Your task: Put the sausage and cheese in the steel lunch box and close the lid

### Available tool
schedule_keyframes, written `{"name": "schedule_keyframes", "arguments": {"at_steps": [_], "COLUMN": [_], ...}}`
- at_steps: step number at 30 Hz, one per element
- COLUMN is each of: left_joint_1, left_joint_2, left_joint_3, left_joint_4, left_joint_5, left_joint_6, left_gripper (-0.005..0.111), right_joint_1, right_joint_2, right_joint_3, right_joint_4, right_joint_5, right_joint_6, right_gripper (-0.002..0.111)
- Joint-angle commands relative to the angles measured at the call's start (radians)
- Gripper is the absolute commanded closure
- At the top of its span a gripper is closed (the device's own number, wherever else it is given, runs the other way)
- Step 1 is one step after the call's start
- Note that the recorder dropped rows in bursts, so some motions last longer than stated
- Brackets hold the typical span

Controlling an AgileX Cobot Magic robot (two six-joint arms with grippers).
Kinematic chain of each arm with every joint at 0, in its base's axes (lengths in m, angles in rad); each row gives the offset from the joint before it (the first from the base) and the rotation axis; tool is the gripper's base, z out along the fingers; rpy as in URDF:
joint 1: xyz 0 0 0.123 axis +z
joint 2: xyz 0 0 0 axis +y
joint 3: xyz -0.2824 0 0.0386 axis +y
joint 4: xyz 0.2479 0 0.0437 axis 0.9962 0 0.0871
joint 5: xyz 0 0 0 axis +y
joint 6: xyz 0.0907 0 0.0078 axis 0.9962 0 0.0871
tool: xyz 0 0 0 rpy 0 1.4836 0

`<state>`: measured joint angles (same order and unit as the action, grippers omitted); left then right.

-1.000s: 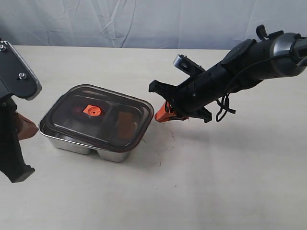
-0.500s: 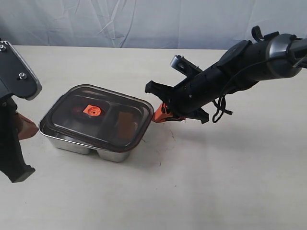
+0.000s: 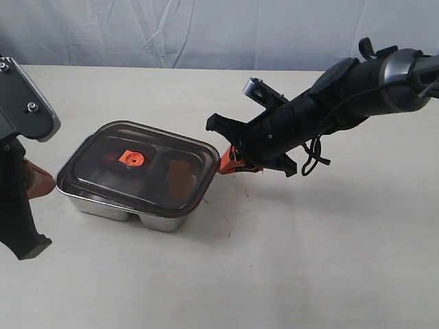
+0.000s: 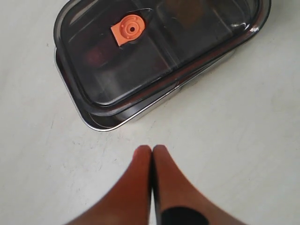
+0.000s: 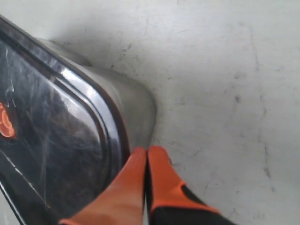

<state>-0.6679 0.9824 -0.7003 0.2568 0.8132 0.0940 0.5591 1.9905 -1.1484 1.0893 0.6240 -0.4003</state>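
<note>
The steel lunch box [image 3: 103, 203] sits left of centre with the dark translucent lid [image 3: 147, 175] resting on top, its orange valve tab [image 3: 132, 158] showing. Through the lid a reddish shape shows in the compartment under the tab and a brownish shape [image 3: 180, 175] in the other; neither the sausage nor the cheese can be made out clearly. My right gripper [image 3: 223, 166] is shut, its orange fingertips [image 5: 139, 157] at the box's right corner beside the lid rim [image 5: 114, 123]. My left gripper [image 4: 152, 149] is shut and empty, standing off the box's left end [image 4: 93, 123].
The pale table [image 3: 288, 260] spreads around the box. A light blue cloth backdrop [image 3: 206, 31] hangs behind the far edge. My left arm's grey and black body [image 3: 17, 137] stands at the left border.
My right gripper has moved left toward the box's right corner, fingers staying shut. The lid, box and left arm have not moved.
</note>
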Motion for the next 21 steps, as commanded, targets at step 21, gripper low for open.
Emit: {"name": "schedule_keyframes", "arguments": {"at_steps": [21], "left_joint_1": [-0.002], "left_joint_2": [0.001], "left_joint_3": [0.002], "left_joint_4": [-0.020], "left_joint_5": [-0.025], "left_joint_6": [-0.009], "left_gripper": [0.106], "right_joint_1": [0.033], "right_joint_2": [-0.010], "right_joint_3": [-0.006], "right_joint_4": [0.045], "right_joint_5": [-0.089], "right_joint_6": [0.000], "right_gripper": [0.108]}}
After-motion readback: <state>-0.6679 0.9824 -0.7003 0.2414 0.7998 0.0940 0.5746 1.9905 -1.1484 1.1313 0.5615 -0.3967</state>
